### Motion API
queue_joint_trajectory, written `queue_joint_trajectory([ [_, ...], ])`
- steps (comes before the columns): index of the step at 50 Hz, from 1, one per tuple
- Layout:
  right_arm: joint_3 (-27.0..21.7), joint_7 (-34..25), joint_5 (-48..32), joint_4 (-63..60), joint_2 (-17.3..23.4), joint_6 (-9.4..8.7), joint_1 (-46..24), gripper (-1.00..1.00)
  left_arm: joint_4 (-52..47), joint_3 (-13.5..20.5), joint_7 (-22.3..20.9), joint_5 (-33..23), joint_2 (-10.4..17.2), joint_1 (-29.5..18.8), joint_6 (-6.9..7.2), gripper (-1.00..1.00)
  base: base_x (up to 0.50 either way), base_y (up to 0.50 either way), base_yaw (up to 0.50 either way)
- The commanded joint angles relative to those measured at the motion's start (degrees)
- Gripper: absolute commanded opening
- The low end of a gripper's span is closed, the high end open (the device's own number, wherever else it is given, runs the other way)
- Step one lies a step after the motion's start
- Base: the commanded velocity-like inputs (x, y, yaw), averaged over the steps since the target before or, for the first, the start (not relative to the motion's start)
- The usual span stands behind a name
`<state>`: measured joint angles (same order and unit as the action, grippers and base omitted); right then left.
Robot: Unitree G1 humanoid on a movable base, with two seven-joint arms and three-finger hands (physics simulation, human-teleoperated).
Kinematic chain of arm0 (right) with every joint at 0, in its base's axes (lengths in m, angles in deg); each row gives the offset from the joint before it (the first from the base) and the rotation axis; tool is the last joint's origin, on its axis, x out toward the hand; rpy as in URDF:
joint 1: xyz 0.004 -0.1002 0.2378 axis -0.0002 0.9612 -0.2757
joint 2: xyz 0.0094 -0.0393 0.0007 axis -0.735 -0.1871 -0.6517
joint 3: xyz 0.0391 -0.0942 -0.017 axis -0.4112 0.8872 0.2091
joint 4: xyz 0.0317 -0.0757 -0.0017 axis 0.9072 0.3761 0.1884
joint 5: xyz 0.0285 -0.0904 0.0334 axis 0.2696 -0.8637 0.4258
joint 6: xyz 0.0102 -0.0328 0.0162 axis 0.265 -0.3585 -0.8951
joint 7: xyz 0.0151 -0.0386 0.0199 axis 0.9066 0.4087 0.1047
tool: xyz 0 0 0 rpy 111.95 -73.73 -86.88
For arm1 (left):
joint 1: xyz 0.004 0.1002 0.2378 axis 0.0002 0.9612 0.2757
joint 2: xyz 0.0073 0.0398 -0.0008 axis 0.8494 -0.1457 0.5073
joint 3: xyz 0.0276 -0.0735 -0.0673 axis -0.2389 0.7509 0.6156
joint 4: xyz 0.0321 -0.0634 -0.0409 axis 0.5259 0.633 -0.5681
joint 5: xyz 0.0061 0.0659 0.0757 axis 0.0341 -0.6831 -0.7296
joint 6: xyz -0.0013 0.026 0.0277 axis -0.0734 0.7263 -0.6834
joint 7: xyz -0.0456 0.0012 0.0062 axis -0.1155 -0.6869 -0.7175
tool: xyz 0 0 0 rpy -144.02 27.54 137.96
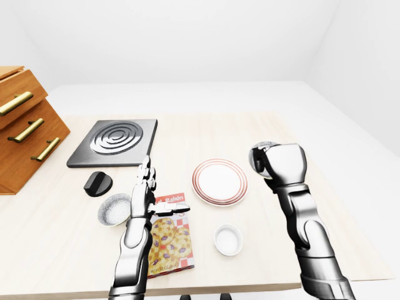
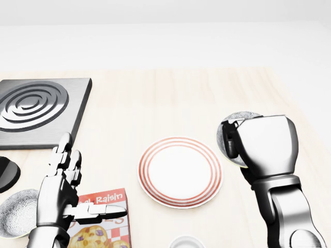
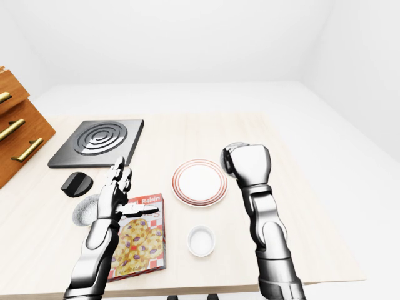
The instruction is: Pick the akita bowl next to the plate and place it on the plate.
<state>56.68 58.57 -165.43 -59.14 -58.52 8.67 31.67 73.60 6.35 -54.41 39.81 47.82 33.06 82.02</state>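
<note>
A white plate with red rings (image 2: 180, 171) lies flat on the pale wooden table (image 2: 170, 98). My right hand (image 2: 231, 140) is shut on the speckled grey akita bowl (image 2: 244, 117) and holds it off the table, just beyond the plate's right rim. The hand hides most of the bowl; only its upper edge and left side show. In the head view's lower left, my left hand (image 2: 87, 182) stays open with fingers spread, hovering over a cookie box (image 2: 106, 225) and touching nothing.
A second speckled bowl (image 2: 14, 213) sits at the left, beside a black knob (image 2: 7, 173) and a grey burner plate (image 2: 37, 109). A small white bowl (image 1: 228, 240) lies below the plate. Wooden drawers (image 1: 25, 125) stand at the table's left end.
</note>
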Motion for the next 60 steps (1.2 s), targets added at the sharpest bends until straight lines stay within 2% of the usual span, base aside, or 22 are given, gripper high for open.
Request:
queue_joint_trajectory([
  [1, 2.4, -1.5, 0.3, 3.0, -1.0, 0.00, -6.9, -1.00, -0.1, 0.0, -0.1, 0.1, 0.0, 0.0, 0.08, 1.00, 0.00, 0.00, 0.00],
  [5, 3.0, -1.6, 0.2, 3.5, -1.2, 0.00, -7.8, -1.00, 0.9, 0.1, -0.1, 0.1, 0.0, -0.2, -0.70, 1.00, 0.00, 0.00, 0.00],
  [8, 3.1, -1.6, 0.1, 3.7, -1.3, 0.00, -8.1, -1.00, 0.5, 0.1, -0.1, 0.1, 0.1, -0.2, -0.31, 1.00, 0.00, 0.00, 0.00],
  [9, 3.3, -1.1, 0.0, 5.0, -1.3, 0.00, -9.0, -1.00, 1.3, 0.2, -0.1, 0.1, 0.1, -0.4, -0.97, 1.00, 0.00, 0.00, 0.00],
  [11, 3.4, -1.3, -0.1, 5.0, -1.4, 0.00, -9.2, -1.00, 1.3, 0.1, -0.1, 0.1, 0.1, -0.4, -0.94, 1.00, 0.00, 0.00, 0.00],
  [12, 3.7, -1.1, -0.3, 5.7, -1.5, 0.00, -9.5, -1.00, 0.6, 0.1, 0.0, 0.1, 0.1, -0.4, -0.29, 1.00, 0.00, 0.00, 0.00],
  [13, 4.1, -0.3, -0.6, 6.8, -1.7, 0.00, -9.4, -1.00, 0.9, 0.1, 0.0, 0.0, 0.0, -0.3, -0.68, 1.00, 0.00, 0.00, 0.00],
  [14, 4.3, -0.1, -0.7, 7.2, -1.9, 0.00, -9.5, -1.00, -0.1, -0.1, 0.1, 0.0, 0.0, -0.1, 0.16, 1.00, 0.00, 0.00, 0.00],
  [17, 4.8, 0.6, -1.0, 8.7, -2.3, 0.00, -9.8, -1.00, 1.3, 0.1, -0.1, 0.1, 0.0, -0.4, -1.04, 1.00, 0.00, 0.00, 0.00],
  [22, 5.3, 1.0, -1.1, 10.2, -2.8, 0.00, -10.9, -1.00, 1.7, 0.1, -0.1, 0.1, 0.1, -0.5, -1.28, 1.00, 0.00, 0.00, 0.00],
  [27, 6.2, 1.6, -1.5, 12.2, -3.5, 0.00, -12.1, -1.00, 0.8, 0.0, 0.0, 0.1, 0.0, -0.2, -0.68, 1.00, 0.00, 0.00, 0.00],
  [36, 6.9, 2.7, -2.0, 14.1, -4.1, 0.00, -12.8, -1.00, 1.1, 0.1, -0.1, 0.1, 0.1, -0.2, -0.94, 1.00, 0.00, 0.00, 0.00],
  [40, 7.0, 3.1, -2.0, 15.0, -4.1, 0.00, -13.1, -1.00, 0.8, 0.1, -0.1, 0.1, 0.1, -0.2, -0.63, 1.00, 0.00, 0.00, 0.00],
  [43, 7.3, 3.7, -2.0, 16.6, -4.5, 0.00, -14.0, -1.00, 1.8, 0.2, -0.2, 0.1, 0.1, -0.4, -1.47, 1.00, 0.00, 0.00, 0.00],
  [46, 7.5, 4.1, -2.1, 17.7, -4.7, 0.00, -14.5, -1.00, 1.6, 0.2, -0.2, 0.1, 0.1, -0.4, -1.32, 1.00, 0.00, 0.00, 0.00],
  [47, 7.7, 4.3, -2.1, 18.2, -4.8, 0.00, -14.7, -1.00, 0.4, 0.1, 0.1, 0.1, 0.0, -0.3, -0.18, 1.00, 0.00, 0.00, 0.00],
  [50, 7.8, 4.6, -2.2, 18.8, -5.0, 0.00, -15.0, -1.00, 1.1, 0.1, 0.0, 0.1, 0.1, -0.4, -0.77, 1.00, 0.00, 0.00, 0.00],
  [54, 8.1, 5.2, -2.3, 20.1, -5.2, 0.00, -15.6, -1.00, 1.1, 0.2, 0.0, 0.2, 0.1, -0.4, -0.76, 1.00, 0.00, 0.00, 0.00],
  [56, 8.2, 5.3, -2.3, 20.5, -5.3, 0.00, -15.8, -1.00, 0.6, 0.1, 0.0, 0.2, 0.1, -0.4, -0.32, 1.00, 0.00, 0.00, 0.00],
  [60, 8.5, 6.0, -2.6, 21.7, -5.6, 0.00, -16.1, -1.00, 1.2, 0.2, -0.1, 0.2, 0.1, -0.4, -0.88, 1.00, 0.00, 0.00, 0.00],
])
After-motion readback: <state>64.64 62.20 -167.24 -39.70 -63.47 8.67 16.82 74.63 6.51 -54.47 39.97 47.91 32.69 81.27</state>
